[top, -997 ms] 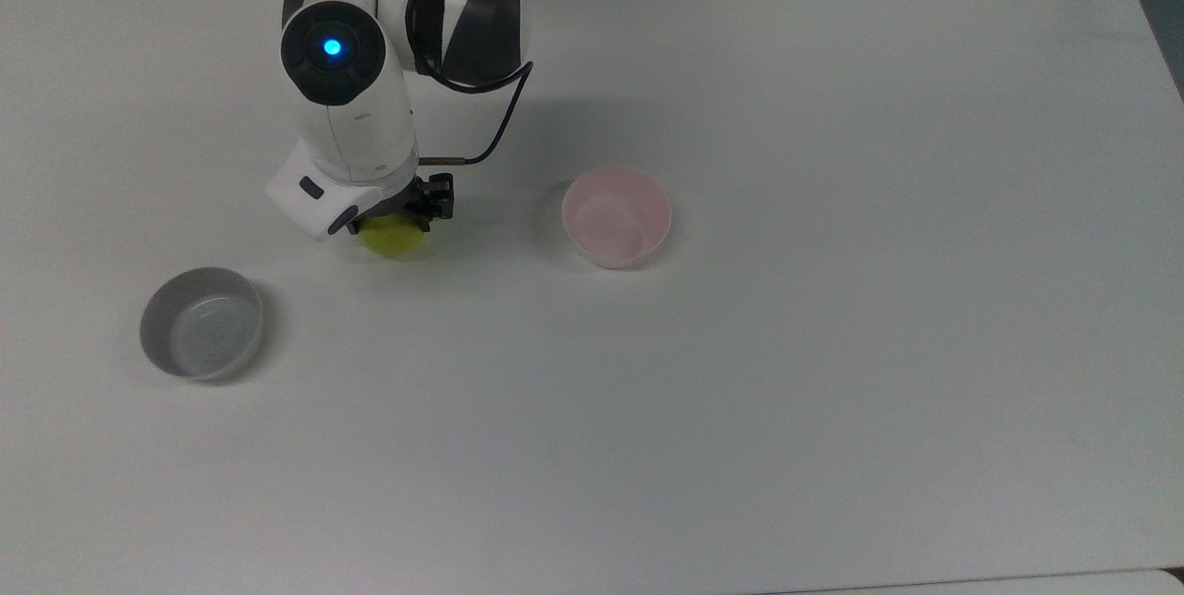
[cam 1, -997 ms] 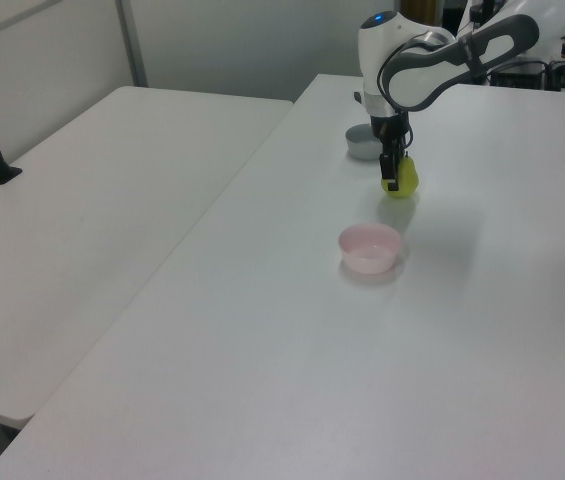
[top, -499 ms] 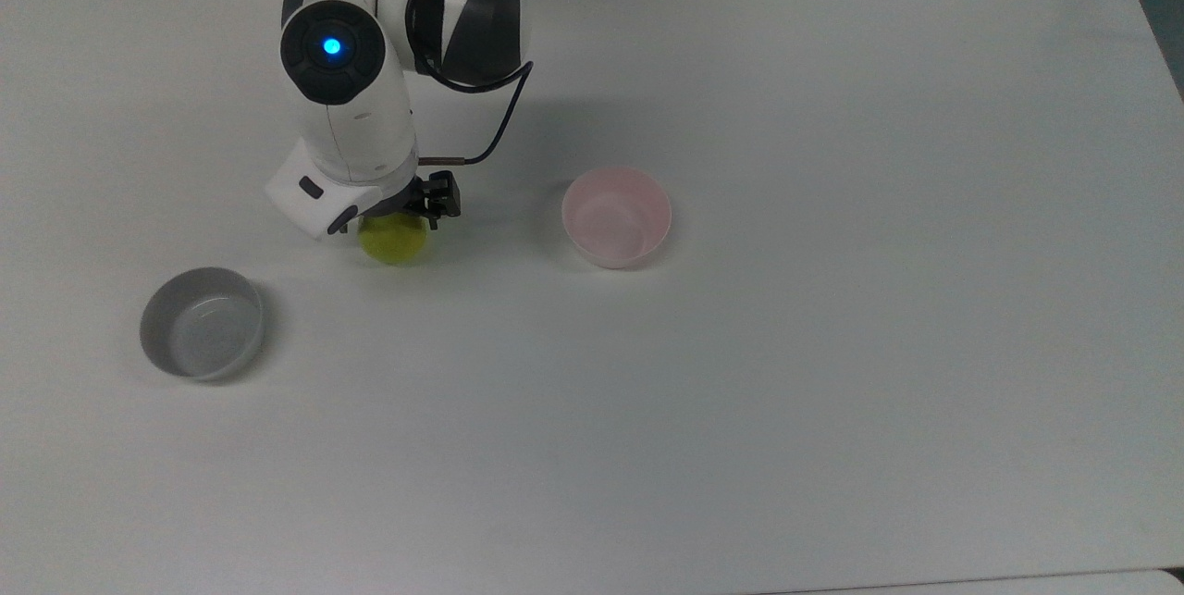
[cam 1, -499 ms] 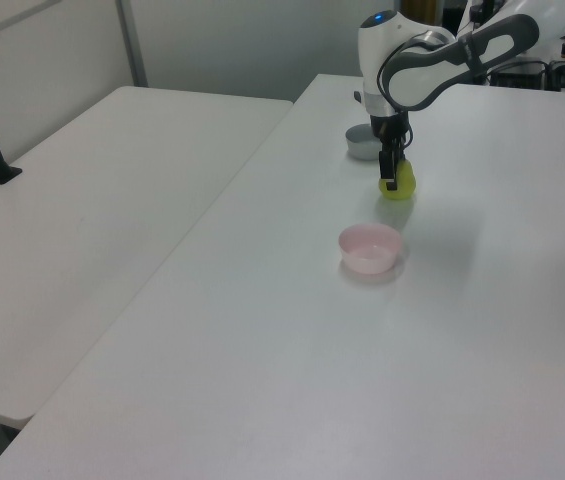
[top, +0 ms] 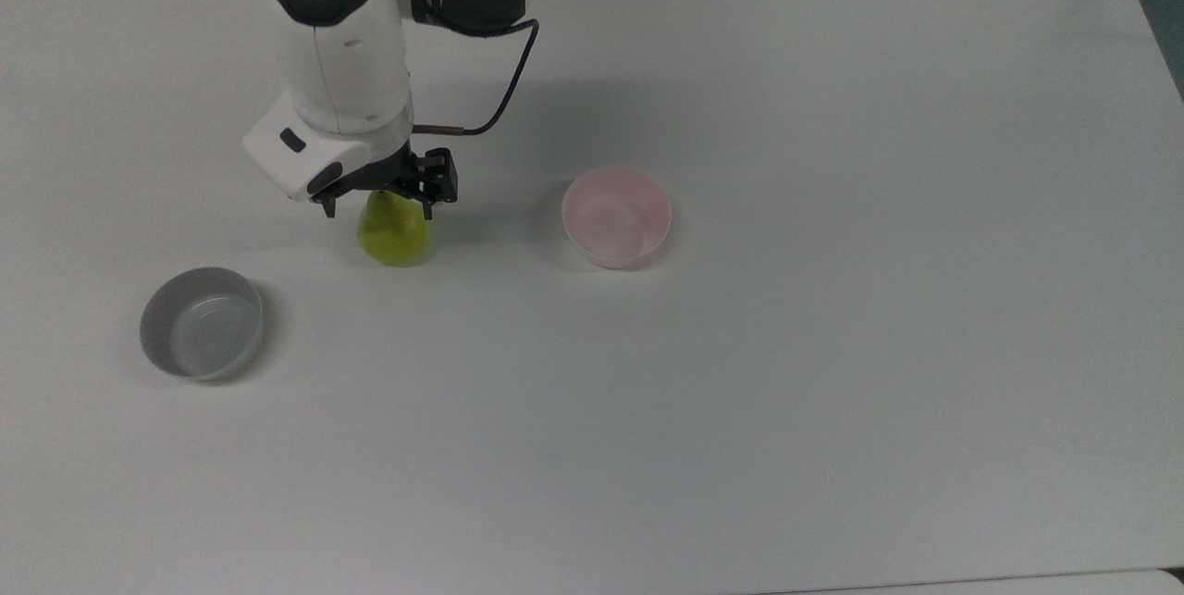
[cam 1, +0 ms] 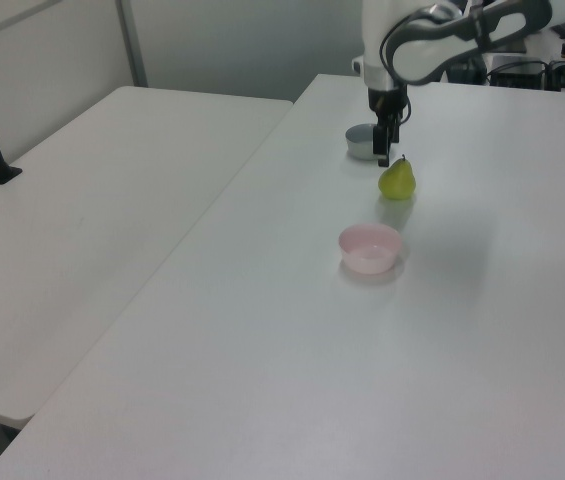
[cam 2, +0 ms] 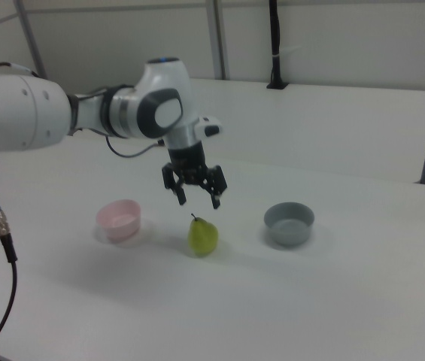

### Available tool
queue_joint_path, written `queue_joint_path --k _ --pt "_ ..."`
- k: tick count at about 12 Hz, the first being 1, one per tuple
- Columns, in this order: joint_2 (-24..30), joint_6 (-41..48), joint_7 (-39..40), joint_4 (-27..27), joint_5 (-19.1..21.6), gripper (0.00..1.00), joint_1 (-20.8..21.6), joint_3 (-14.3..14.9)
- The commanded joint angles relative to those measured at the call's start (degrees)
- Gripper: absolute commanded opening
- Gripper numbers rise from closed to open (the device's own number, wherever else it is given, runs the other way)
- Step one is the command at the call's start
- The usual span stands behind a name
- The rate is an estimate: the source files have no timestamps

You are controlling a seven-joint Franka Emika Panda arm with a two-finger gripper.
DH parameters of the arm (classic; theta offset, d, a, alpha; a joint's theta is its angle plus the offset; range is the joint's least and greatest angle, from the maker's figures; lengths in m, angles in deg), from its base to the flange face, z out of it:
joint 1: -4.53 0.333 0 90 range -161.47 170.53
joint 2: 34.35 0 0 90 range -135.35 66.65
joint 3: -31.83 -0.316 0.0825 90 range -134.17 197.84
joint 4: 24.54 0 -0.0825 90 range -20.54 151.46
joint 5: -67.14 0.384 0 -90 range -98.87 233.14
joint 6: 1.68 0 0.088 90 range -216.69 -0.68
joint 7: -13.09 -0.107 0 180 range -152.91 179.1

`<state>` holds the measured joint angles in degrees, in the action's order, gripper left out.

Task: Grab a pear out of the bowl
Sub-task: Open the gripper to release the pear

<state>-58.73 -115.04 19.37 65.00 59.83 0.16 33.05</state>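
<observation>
Table (top: 832, 391) lay white and wide nearest us in the top view, and on it, towards the top view's left, we saw the grey bowl (top: 202, 323) standing by itself. Farther back stood the pear (top: 393, 230), upright on the table with its stem up, between the grey bowl and the pink bowl (top: 617, 216) and touching neither. We found the pink bowl with nothing in it. Just above the pear hung our gripper (cam 2: 196, 200), fingers (cam 2: 215, 201) spread apart and holding nothing, clear of the fruit in the right view. In the left view the pear (cam 1: 397, 180) sat beyond the pink bowl (cam 1: 370, 248), with the grey bowl (cam 1: 363, 142) farther still behind the gripper (cam 1: 383, 155).
</observation>
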Motion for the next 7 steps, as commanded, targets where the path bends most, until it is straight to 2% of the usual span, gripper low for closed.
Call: queue_joint_path --k 1,5,7 --pt "5.04 5.67 -3.46 -0.15 -0.25 1.0 2.87 -0.07" --pt "12.06 13.84 -6.36 -0.78 0.53 1.0 9.45 -0.07" --pt "15.05 17.19 -6.36 -0.69 2.12 1.0 11.05 0.01"
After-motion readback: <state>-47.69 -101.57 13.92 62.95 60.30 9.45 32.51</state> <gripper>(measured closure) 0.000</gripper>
